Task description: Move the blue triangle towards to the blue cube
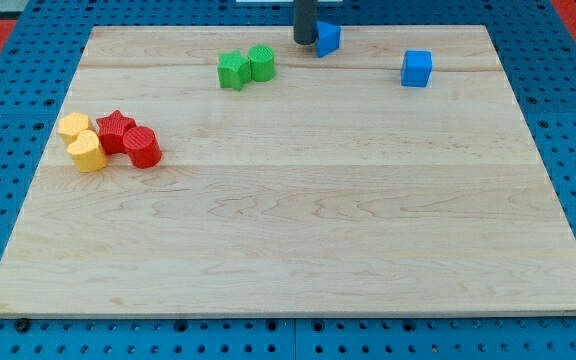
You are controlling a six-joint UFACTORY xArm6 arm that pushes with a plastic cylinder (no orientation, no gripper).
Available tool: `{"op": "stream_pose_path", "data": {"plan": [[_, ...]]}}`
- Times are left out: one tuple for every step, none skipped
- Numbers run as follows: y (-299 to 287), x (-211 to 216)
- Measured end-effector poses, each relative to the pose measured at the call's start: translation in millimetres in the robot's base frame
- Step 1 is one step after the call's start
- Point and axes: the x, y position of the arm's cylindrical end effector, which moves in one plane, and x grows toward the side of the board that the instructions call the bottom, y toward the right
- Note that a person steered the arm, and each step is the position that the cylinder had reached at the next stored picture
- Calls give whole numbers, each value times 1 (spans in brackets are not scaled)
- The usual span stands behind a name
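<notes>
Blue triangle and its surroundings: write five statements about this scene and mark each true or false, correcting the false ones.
1. My tip sits right at the view's left side of the blue triangle. True.
2. The blue cube lies to the view's left of the blue triangle. False: it lies to the view's right, slightly lower, and apart from it.
3. The two green blocks sit side by side near the view's top. True.
4. The red blocks and yellow blocks are scattered far apart. False: they form one tight cluster at the view's left of the wooden board.
5. The blue triangle already touches the blue cube. False: bare board shows between them.
</notes>
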Motion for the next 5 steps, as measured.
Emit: {"op": "stream_pose_path", "data": {"plan": [[17, -7], [31, -8], [47, -8], [54, -8], [53, -11]]}}
